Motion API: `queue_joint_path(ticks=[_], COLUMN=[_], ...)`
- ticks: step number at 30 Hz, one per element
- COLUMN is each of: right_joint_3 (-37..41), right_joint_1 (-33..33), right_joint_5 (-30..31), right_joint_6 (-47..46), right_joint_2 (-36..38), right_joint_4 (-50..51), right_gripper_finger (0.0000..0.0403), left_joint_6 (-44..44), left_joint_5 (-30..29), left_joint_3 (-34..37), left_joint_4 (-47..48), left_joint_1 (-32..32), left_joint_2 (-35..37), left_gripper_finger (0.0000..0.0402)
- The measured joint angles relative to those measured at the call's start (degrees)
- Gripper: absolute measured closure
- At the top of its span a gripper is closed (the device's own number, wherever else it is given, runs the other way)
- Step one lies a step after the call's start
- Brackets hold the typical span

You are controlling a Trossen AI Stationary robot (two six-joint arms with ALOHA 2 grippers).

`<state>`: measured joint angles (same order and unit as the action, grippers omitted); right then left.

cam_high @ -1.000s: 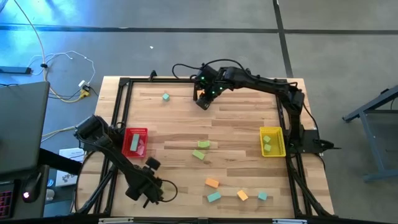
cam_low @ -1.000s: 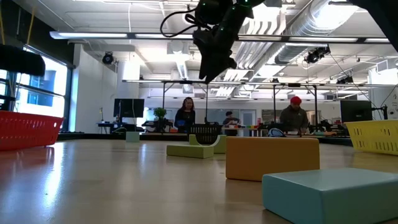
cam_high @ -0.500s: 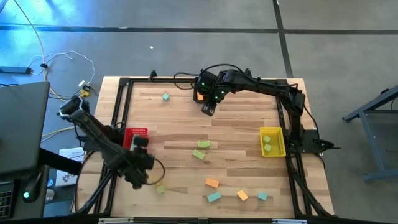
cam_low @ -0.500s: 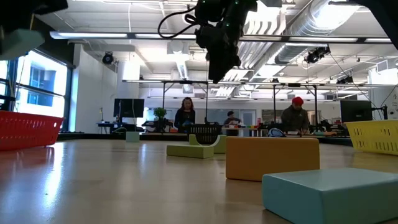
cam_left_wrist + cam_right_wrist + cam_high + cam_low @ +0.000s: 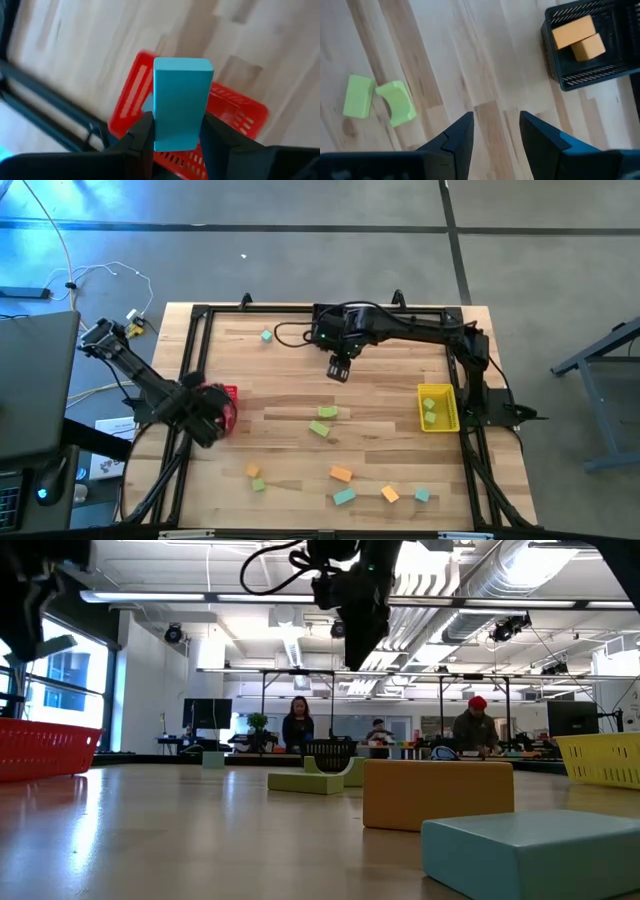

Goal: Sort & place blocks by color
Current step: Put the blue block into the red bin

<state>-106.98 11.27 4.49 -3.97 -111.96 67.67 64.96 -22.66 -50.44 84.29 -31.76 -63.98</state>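
Observation:
My left gripper (image 5: 177, 122) is shut on a teal block (image 5: 181, 95) and hangs over the red bin (image 5: 235, 107), at the table's left side (image 5: 205, 416). Another teal block (image 5: 147, 103) lies in that bin. My right gripper (image 5: 496, 118) is open and empty over bare wood at the table's far middle (image 5: 338, 368). Two yellow-green blocks (image 5: 357, 95) (image 5: 396, 103) lie flat nearby. Orange blocks (image 5: 573, 31) sit in the black bin (image 5: 580, 80). More orange (image 5: 341, 474), teal (image 5: 343, 496) and yellow-green (image 5: 258, 484) blocks lie loose near the table's near edge. My left gripper pinches the teal block between its two fingers, on the block's two long side faces near one end (image 5: 161, 136). The rest of the block sticks out past the fingertips. It is lifted clear, above the red bin.
The yellow bin (image 5: 437, 407) at the right side holds yellow-green blocks. A single teal block (image 5: 266, 336) lies near the far edge. A black frame (image 5: 195, 360) runs around the tabletop. People stand in the room beyond the table (image 5: 297, 725).
My left gripper has travelled from the near-left corner toward the far edge and the left, arriving over the red bin; two small blocks it covered now show near the near edge. My right gripper has moved away from the black bin toward the near edge.

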Motion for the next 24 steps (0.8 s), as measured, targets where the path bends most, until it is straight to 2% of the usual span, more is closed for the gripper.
queue_joint_path(ticks=[5, 10, 14, 17, 24], right_joint_3=[0.6, 4.8, 10.3, 13.6, 18.3], right_joint_1=[-1.8, -3.4, -4.6, -5.8, -9.6], right_joint_5=[1.1, 1.0, 1.0, 1.0, 0.9], right_joint_6=[-0.9, -0.9, -0.5, -0.4, -1.5], right_joint_2=[0.0, -0.1, -0.2, -0.2, -0.2], right_joint_4=[1.4, 1.1, -0.8, -1.7, -4.5], right_gripper_finger=[0.0258, 0.0258, 0.0258, 0.0258, 0.0258], left_joint_6=[12.3, 19.0, 21.2, 22.0, 22.0], left_joint_5=[3.6, 4.7, 6.8, 7.3, 10.6], left_joint_3=[4.2, 6.0, 6.7, 6.7, 6.7], left_joint_4=[-1.3, -4.3, -5.4, -5.4, -6.1], left_joint_1=[2.5, 4.3, 6.6, 8.3, 11.8], left_joint_2=[3.5, 3.8, 3.8, 3.8, 3.8], left_gripper_finger=[0.0308, 0.0308, 0.0305, 0.0287, 0.0263])
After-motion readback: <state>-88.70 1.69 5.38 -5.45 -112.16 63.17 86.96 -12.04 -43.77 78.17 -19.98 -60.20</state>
